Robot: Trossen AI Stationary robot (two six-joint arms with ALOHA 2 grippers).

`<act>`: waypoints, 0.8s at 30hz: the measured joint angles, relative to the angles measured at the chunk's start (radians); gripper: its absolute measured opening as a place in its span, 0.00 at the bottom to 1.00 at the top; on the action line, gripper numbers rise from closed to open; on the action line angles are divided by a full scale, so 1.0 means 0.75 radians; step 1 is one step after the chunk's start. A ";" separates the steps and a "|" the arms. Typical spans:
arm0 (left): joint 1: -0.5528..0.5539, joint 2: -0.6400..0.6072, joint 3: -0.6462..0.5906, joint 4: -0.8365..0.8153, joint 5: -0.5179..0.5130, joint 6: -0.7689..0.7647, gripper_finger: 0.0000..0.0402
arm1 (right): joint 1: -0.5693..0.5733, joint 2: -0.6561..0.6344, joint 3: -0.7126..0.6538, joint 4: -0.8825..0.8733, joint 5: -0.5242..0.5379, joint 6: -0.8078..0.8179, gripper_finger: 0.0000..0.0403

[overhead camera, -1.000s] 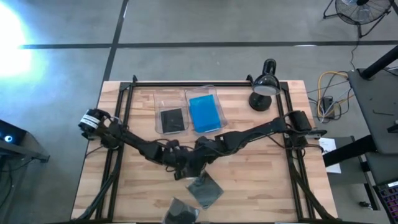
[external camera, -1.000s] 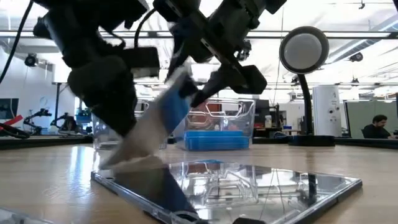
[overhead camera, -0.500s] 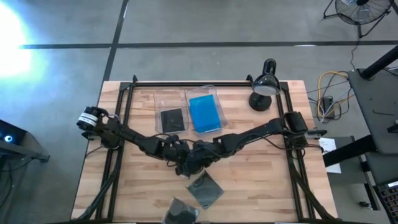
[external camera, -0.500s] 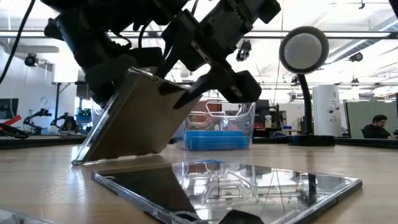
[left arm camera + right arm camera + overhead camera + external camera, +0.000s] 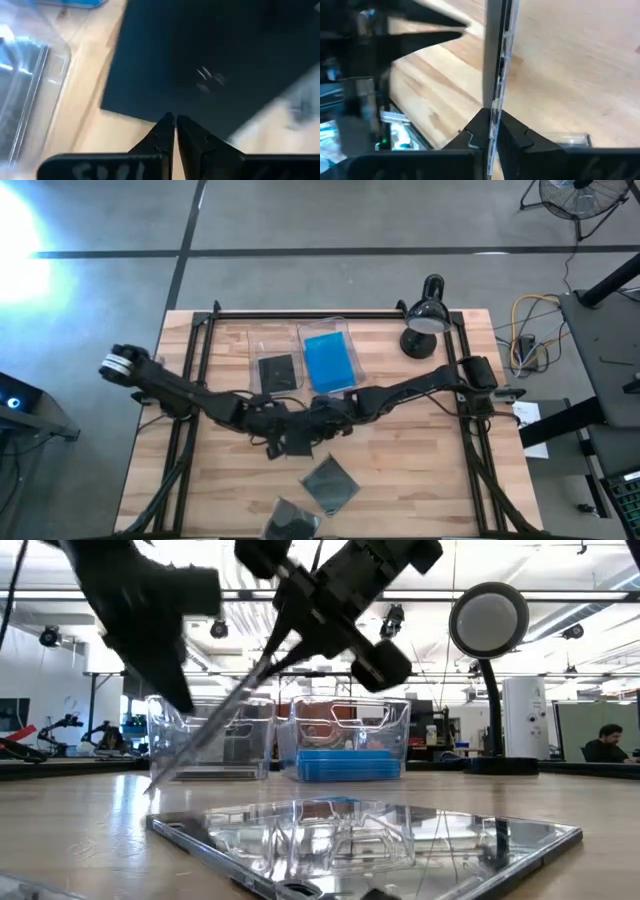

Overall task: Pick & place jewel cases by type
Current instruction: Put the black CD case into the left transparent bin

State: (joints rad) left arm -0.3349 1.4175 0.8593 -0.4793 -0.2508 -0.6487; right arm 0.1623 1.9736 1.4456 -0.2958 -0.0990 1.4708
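Wood table [image 5: 420, 470], mid-centre: both grippers meet on one dark case [image 5: 297, 437], tilted, low edge near table. Right gripper [image 5: 491, 131] clamps its edge; left gripper [image 5: 174, 131] clenched at opposite edge. Dark-case tray [image 5: 273, 352] lies just beyond, left arm's side.

Wooden slatted table [image 5: 420, 470], black frame rails along edges.
Clear tray [image 5: 272, 360], far centre, holds dark grey jewel case [image 5: 277, 372].
Second clear tray [image 5: 328, 356], touching or just beside first on its right, holds blue jewel cases [image 5: 329, 363], stacked.
Black desk lamp [image 5: 424, 320], far right corner, base on wood.
Dark jewel case [image 5: 330, 483], flat, near-centre.
Another dark jewel case [image 5: 290, 523], at near edge, partly cut off.
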 joint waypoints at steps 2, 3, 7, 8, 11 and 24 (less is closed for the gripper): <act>-0.044 -0.101 0.003 -0.057 0.021 -0.073 0.01 | -0.005 -0.039 0.000 0.006 -0.001 -0.009 0.04; -0.070 -0.159 0.006 -0.082 0.036 -0.112 0.01 | -0.007 -0.062 0.000 0.013 -0.002 -0.015 0.04; -0.196 -0.385 0.010 -0.120 -0.002 -0.257 0.01 | -0.036 -0.171 0.001 0.099 0.025 -0.050 0.04; -0.225 -0.438 0.010 -0.119 -0.036 -0.286 0.01 | -0.049 -0.195 0.001 0.119 0.054 -0.059 0.04; -0.309 -0.583 0.010 -0.121 -0.183 -0.328 0.01 | -0.113 -0.239 0.002 0.171 0.162 -0.113 0.04; -0.412 -0.850 0.006 -0.383 -0.503 -0.490 0.01 | -0.519 -0.145 0.001 0.331 -0.018 -0.215 0.06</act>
State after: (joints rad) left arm -0.6441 0.7799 0.8635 -0.7664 -0.6281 -1.0166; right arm -0.2272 1.8649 1.4462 -0.0473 -0.1127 1.3096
